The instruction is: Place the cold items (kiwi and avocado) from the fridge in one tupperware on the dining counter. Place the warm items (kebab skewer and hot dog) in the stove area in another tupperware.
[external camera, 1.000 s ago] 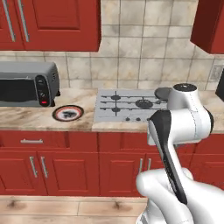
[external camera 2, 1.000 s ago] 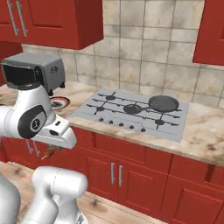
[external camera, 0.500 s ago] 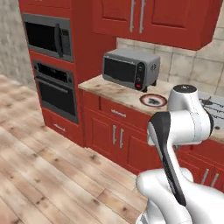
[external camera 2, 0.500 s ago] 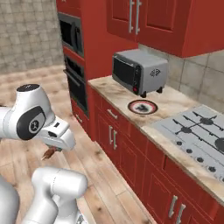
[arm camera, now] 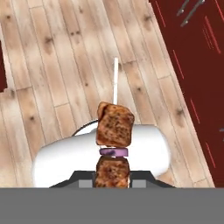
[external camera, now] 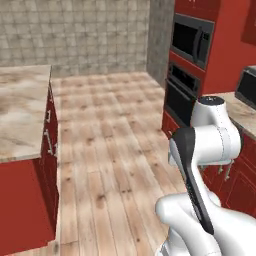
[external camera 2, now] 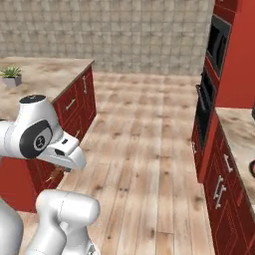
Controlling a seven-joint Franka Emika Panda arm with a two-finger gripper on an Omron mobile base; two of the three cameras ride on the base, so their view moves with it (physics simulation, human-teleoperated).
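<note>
Kebab skewer point(arm camera: 114, 131) sits clamped in the gripper point(arm camera: 113, 181), jaws closed on its lower meat chunks, stick pointing out over the wood floor point(external camera: 110, 150) beside the red cabinets point(arm camera: 192, 65). Risk, as I judge it: the hold is near one end, so a swing toward the counter point(external camera 2: 45, 74) could let it pivot or slip out, or the stick could clip a cabinet edge. No brands, labels or readable writing anywhere.
</note>
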